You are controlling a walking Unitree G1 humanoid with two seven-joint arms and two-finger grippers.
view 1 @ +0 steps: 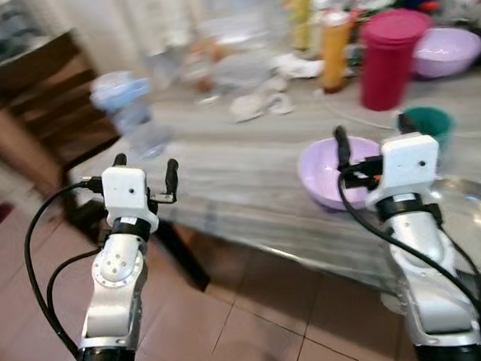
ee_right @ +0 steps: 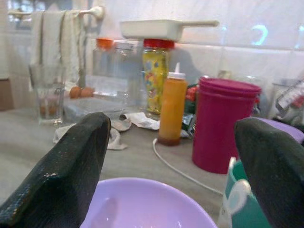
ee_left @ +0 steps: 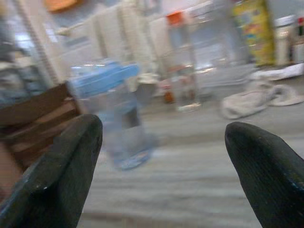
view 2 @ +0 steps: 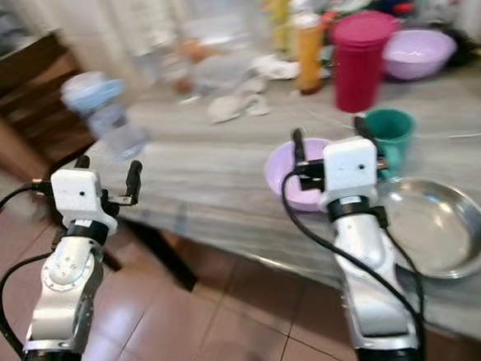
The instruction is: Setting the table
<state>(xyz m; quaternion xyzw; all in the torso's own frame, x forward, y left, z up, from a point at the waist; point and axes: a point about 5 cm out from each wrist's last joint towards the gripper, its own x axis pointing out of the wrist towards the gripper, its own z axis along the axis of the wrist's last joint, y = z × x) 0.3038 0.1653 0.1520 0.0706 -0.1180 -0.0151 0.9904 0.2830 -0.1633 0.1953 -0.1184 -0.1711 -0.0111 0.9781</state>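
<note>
Labels are unreadable; right pincer (view 1: 372, 142) gapes over lilac bowl (view 1: 323, 175).

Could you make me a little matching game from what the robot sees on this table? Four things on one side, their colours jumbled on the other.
Things:
1. Squeeze bottle
2. Tall lidded container
3. Mug beside the near bowl
4. Near bowl in front of the right gripper

Colours:
A. Lilac
B. Green
C. Orange
D. Magenta

Pairs: 1-C, 2-D, 3-B, 4-A.
</note>
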